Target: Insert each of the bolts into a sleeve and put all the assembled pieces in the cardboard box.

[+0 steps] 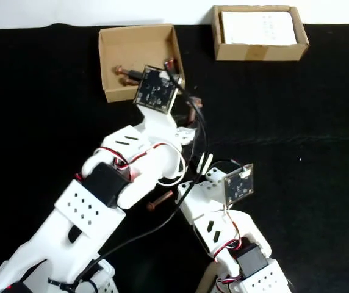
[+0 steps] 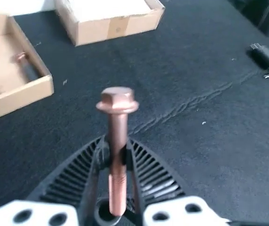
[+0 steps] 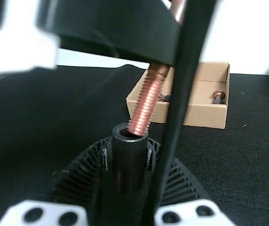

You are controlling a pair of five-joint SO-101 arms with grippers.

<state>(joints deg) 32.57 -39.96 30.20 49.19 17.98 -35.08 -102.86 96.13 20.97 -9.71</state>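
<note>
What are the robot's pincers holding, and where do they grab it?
Left pincer grips the copper bolt by the middle of its shank. Right pincer grips the black sleeve by its sides.

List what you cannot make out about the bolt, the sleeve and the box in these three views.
- High view: where the bolt meets the sleeve; the left arm covers it.
- High view: the count of pieces in the cardboard box; a camera board covers one corner.
- Left wrist view: the dark object far off; blurred.
</note>
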